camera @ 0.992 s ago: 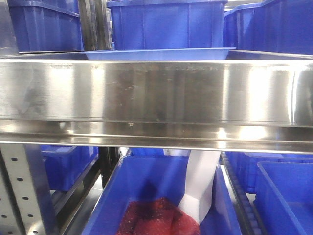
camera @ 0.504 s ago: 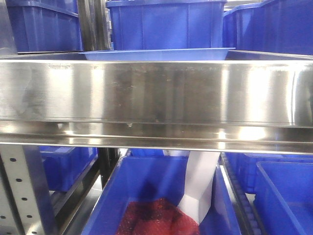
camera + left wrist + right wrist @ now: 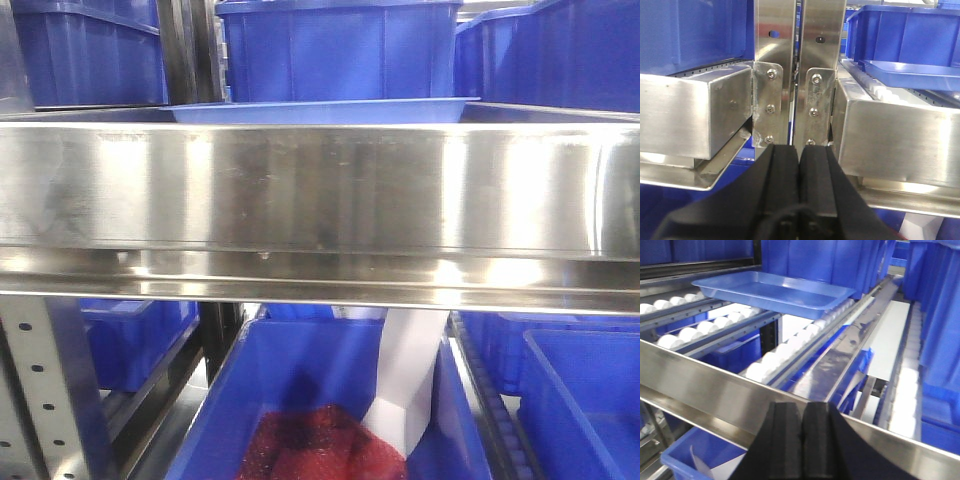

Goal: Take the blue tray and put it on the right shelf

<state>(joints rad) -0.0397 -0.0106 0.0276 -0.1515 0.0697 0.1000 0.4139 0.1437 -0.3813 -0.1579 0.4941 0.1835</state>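
Behind the right shelf (image 3: 320,190) lip, blue tray (image 3: 320,110) mostly hidden, rim showing

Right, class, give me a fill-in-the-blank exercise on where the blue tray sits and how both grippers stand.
1. The blue tray rests on rows of white ____.
2. The left gripper has its fingers ____.
3. The right gripper holds ____.
4. The right shelf has a front lip made of shiny ____.

Missing words: rollers; shut; nothing; metal

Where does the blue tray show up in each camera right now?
Front: blue tray, a thin strip above the shelf lip.
Left wrist: upper right, side and top showing.
Right wrist: upper centre, on white rollers.
Shared landmark: the steel lip.
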